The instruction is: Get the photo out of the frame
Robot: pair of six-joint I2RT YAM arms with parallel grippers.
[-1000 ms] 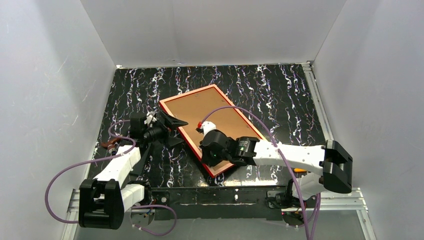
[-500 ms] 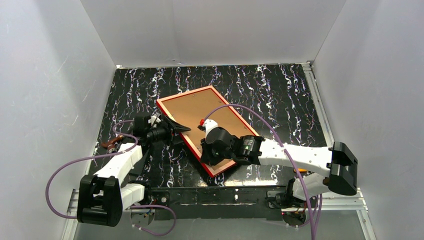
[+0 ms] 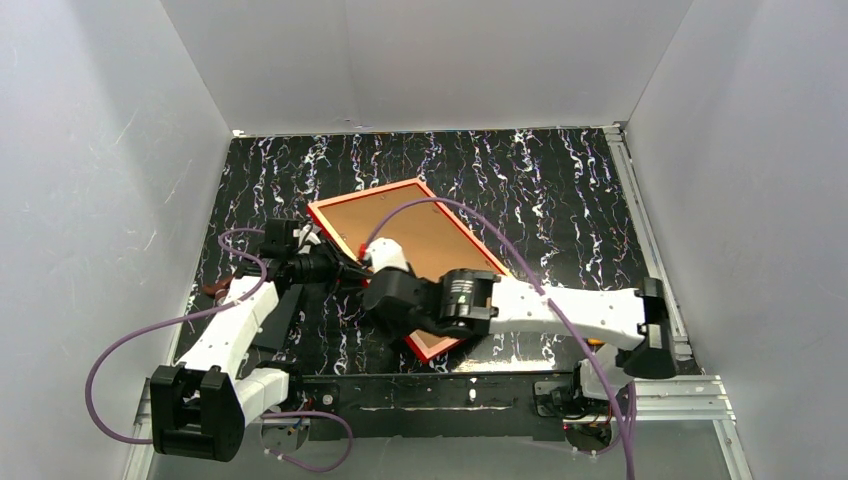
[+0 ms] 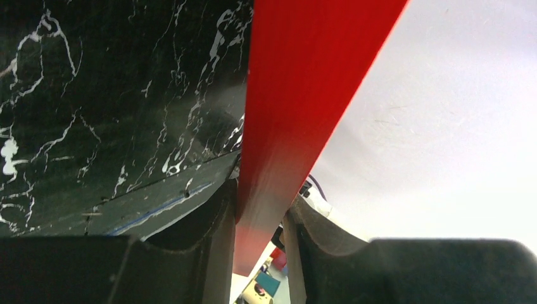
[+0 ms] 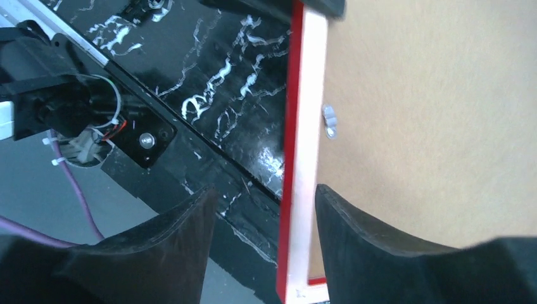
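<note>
The frame point(image 3: 362, 192) lies face down and askew on the black marbled table, its thin red rim around a brown board, the photo's back point(image 3: 425, 235); the printed side is hidden. My left gripper point(image 3: 345, 268) is at the frame's left edge. In the left wrist view the red rim point(image 4: 304, 76) runs between both fingers, pinched by my left gripper point(image 4: 259, 215). My right gripper point(image 3: 385, 290) hovers over the same edge nearer the front. It point(image 5: 266, 196) is open, jaws astride the pale rim point(image 5: 304, 126) without touching. A small metal tab point(image 5: 328, 120) sits on the board point(image 5: 430, 114).
White walls close in the table point(image 3: 560, 190) on three sides. A metal rail point(image 3: 450, 390) runs along the near edge by the arm bases. Purple cables point(image 3: 120, 350) loop from both arms. A small brown object point(image 3: 215, 288) lies near the left wall.
My left gripper has closed on the frame's left rim. My right gripper has opened and slid left along the frame. The frame has shifted slightly left.
</note>
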